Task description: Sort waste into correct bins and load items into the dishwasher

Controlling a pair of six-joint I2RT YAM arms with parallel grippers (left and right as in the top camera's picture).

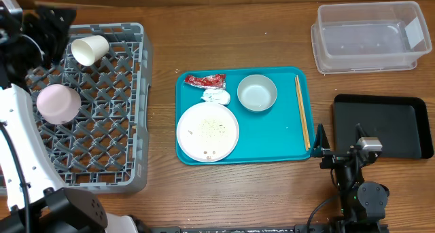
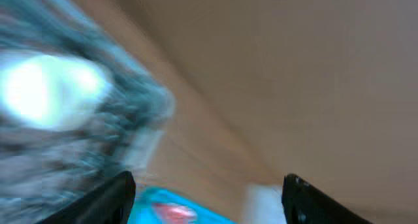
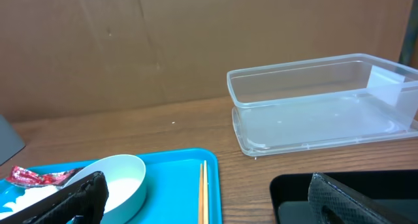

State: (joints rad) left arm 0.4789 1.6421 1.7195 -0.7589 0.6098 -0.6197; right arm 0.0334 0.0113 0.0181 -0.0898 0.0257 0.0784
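The dishwasher rack (image 1: 102,145) stands at the left and holds a white cup (image 1: 90,49) on its side and the grey bowl (image 1: 58,102), which looks pinkish and is turned upside down. My left gripper (image 1: 49,26) hovers over the rack's far left corner. It is open and empty (image 2: 206,201), and its view is blurred. On the teal tray (image 1: 272,134) lie a red wrapper (image 1: 204,80), a white tissue (image 1: 216,95), a small white bowl (image 1: 257,92), a plate (image 1: 208,130) with crumbs, and chopsticks (image 1: 302,111). My right gripper (image 1: 340,143) is open (image 3: 209,208) near the tray's right edge.
The clear tub (image 1: 370,36) stands at the back right, also in the right wrist view (image 3: 313,100). The black tray (image 1: 384,121) lies beside my right gripper. Bare wooden table separates the rack from the teal tray.
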